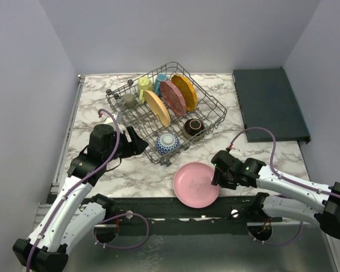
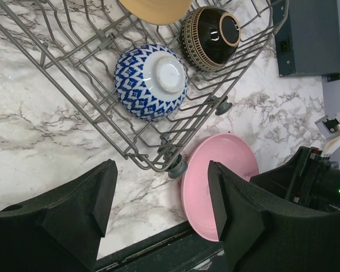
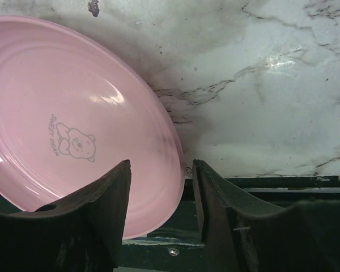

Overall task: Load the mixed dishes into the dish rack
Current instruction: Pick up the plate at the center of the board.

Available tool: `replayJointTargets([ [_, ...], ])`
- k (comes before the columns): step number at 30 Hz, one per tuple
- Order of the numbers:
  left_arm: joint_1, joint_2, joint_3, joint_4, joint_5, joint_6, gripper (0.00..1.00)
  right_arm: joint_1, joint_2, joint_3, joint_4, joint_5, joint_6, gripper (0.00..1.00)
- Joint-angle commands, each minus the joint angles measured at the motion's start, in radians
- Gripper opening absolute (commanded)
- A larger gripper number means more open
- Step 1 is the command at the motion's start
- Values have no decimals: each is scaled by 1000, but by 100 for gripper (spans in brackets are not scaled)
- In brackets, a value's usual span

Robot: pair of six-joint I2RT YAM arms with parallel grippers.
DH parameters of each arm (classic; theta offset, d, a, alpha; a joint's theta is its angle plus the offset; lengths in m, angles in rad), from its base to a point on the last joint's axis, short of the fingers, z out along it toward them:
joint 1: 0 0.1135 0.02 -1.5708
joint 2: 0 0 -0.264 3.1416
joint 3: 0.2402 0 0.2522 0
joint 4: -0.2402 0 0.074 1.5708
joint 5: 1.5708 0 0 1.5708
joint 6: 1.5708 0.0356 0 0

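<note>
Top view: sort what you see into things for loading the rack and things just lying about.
For the job: dish rack, pink plate (not yet racked), and already racked: blue-white bowl, dark brown bowl, orange plate, yellow-green mug, blue mug, grey cup.
Lying about: dark tray.

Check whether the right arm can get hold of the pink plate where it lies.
Probably yes. The right gripper sits at the right rim of the pink plate, jaws open on either side of it, with nothing between. The plate seems to overhang the near edge of the table, which should leave room underneath.
</note>
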Motion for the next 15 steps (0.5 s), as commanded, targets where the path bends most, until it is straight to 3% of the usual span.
replayJointTargets([
  [1,-7,-15,-11,13,7,2,72,-3,19,-24,35,-7,24,51],
  [15,-11,-13,-12,13,2,-2,72,-3,21,-73,73,-20,31,38],
])
